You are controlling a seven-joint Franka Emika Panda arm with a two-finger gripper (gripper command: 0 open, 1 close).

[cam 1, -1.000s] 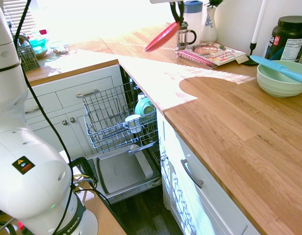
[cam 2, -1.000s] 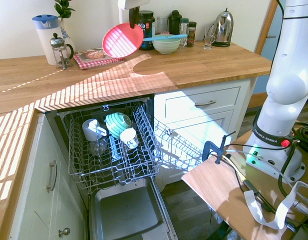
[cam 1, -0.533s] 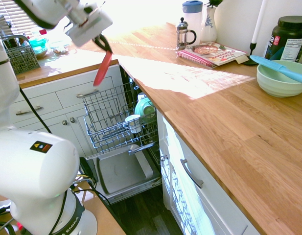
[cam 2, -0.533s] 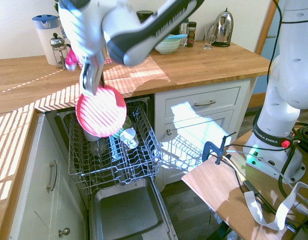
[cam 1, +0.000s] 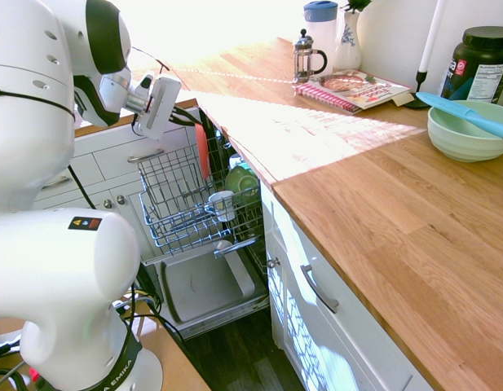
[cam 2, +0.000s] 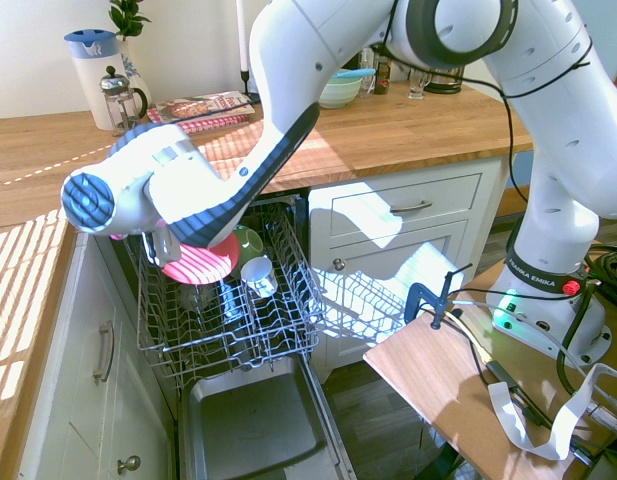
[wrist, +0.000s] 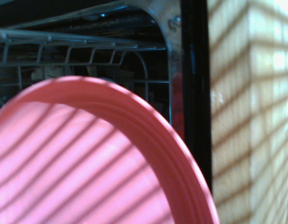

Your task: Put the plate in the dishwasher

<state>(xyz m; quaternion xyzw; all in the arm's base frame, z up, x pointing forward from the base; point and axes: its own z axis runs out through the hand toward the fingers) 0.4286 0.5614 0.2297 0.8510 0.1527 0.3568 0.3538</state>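
The gripper (cam 1: 188,119) clamps the plate (cam 1: 203,151) at its 12 o'clock edge, above the rack (cam 1: 176,208); lowering and release remain.

The round coral-pink plastic plate (wrist: 87,168) is cut off by the wrist view's edge; the white robot arm (cam 2: 278,130) hides its upper part in the second exterior view.
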